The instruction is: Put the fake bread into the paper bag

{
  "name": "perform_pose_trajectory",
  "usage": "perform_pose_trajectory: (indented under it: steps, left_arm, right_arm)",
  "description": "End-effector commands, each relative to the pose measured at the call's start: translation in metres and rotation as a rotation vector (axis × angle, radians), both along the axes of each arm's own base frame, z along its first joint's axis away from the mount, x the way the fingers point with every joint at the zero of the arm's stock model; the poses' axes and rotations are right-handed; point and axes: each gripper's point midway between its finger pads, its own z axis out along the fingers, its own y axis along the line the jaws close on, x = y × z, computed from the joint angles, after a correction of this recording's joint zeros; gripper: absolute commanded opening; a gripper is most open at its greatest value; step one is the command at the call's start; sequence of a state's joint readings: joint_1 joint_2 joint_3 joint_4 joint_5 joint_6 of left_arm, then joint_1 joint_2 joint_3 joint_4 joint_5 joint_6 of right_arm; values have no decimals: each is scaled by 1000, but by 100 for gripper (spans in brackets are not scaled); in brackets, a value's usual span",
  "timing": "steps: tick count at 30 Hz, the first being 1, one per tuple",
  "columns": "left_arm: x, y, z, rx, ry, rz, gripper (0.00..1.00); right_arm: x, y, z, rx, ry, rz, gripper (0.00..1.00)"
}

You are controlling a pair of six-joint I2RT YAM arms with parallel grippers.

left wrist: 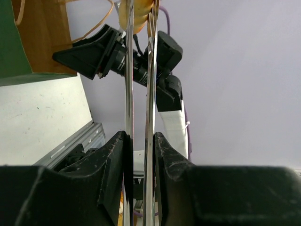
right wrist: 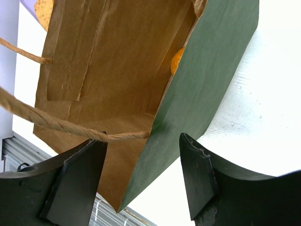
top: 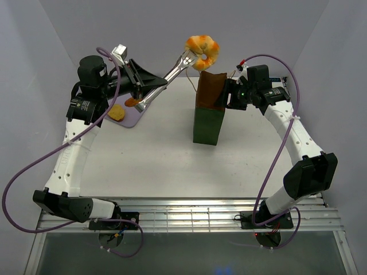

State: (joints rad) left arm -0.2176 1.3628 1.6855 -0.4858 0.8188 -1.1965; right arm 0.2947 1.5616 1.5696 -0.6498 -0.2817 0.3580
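My left gripper is shut on a pair of silver tongs. The tong tips pinch a golden ring-shaped piece of fake bread in the air just above the paper bag's mouth. The paper bag stands upright, dark green outside and brown inside. My right gripper is open, one finger on each side of the bag's right wall at the rim. An orange piece of bread lies inside the bag. Two more pieces rest on the lilac tray.
The lilac tray lies at the back left, under the left arm. A tan string handle crosses the bag's mouth by my right gripper's left finger. Lilac walls enclose the table on three sides.
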Motion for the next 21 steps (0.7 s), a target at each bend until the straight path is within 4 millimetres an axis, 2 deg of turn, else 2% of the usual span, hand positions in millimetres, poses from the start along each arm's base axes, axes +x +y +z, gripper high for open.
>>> perform_pose_trajectory:
  steps: [1, 10, 17, 21]
  left_arm:
    - [-11, -8, -6, 22, -29, 20, 15]
    - [-13, -35, -40, 84, -1, 6, 24]
    - [-7, -37, -56, 118, 14, 20, 30]
    - [-6, -39, -67, 130, 36, 14, 38]
  right_arm:
    - [7, -4, 16, -15, -48, -7, 69]
    - [3, -5, 19, -16, -51, -2, 69]
    - [1, -6, 21, -18, -56, -1, 69]
    - [1, -6, 21, -19, -58, 1, 69]
